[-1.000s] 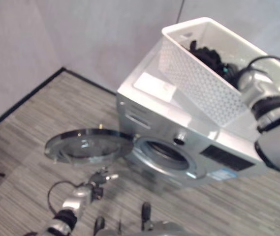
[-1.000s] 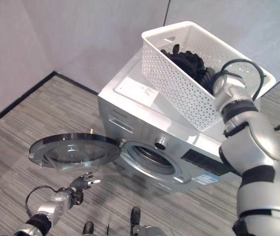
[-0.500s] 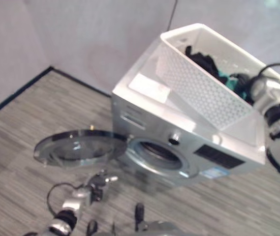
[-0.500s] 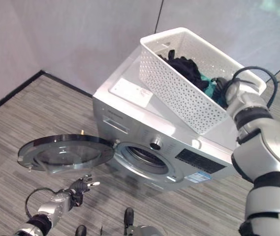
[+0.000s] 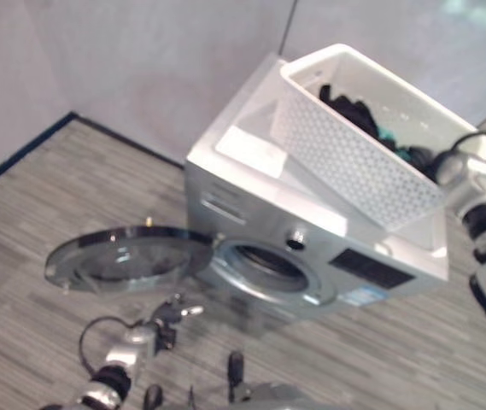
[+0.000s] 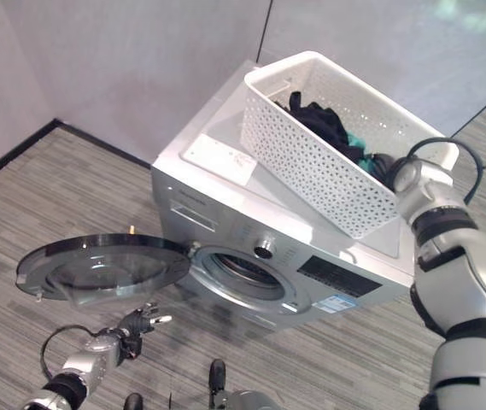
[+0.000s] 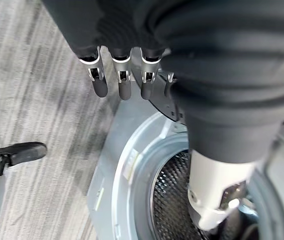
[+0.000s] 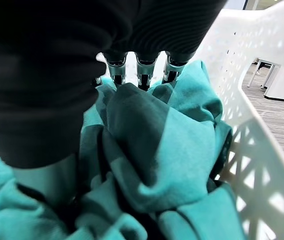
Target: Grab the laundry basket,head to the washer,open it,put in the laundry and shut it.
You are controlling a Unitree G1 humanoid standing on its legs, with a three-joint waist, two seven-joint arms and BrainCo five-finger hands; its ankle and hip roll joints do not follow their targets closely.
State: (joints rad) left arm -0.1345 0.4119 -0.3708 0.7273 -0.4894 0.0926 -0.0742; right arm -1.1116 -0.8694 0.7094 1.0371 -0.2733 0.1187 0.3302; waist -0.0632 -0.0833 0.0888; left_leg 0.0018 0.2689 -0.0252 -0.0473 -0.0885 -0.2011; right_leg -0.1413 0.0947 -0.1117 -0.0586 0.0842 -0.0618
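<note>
Flooring of grey striped carpet [image 6: 72,196] spreads across the room we look down on, meeting pale walls [image 6: 140,60] at a dark baseboard. On it stands a silver front-loading washing machine [image 6: 225,218], the largest object here. Its round glass door [image 6: 97,266] is swung fully open to our left, standing upright on its hinge, and the drum opening [image 6: 244,272] is exposed; our left wrist view looks straight into the perforated metal drum [image 7: 174,200].

On the washer's top sits a white perforated laundry basket [image 6: 311,162], tilted, with one long side facing us. Inside it we see the laundry: dark clothes [image 6: 319,124] toward the far end and a teal garment [image 8: 166,150] toward the near end, by our right arm. A white sheet of paper [image 6: 219,158] lies on the washer top just beside the basket.

Our right robot hand [image 8: 139,72] is down inside the basket. In its wrist view the fingers [image 8: 142,75] reach straight into the folds of the teal garment, touching the cloth, their tips partly buried; we cannot tell whether they grip it.

Our left robot hand [image 6: 136,323] hangs low, below the open door and in front of the washer, holding nothing, its fingers [image 7: 123,75] loosely extended.
</note>
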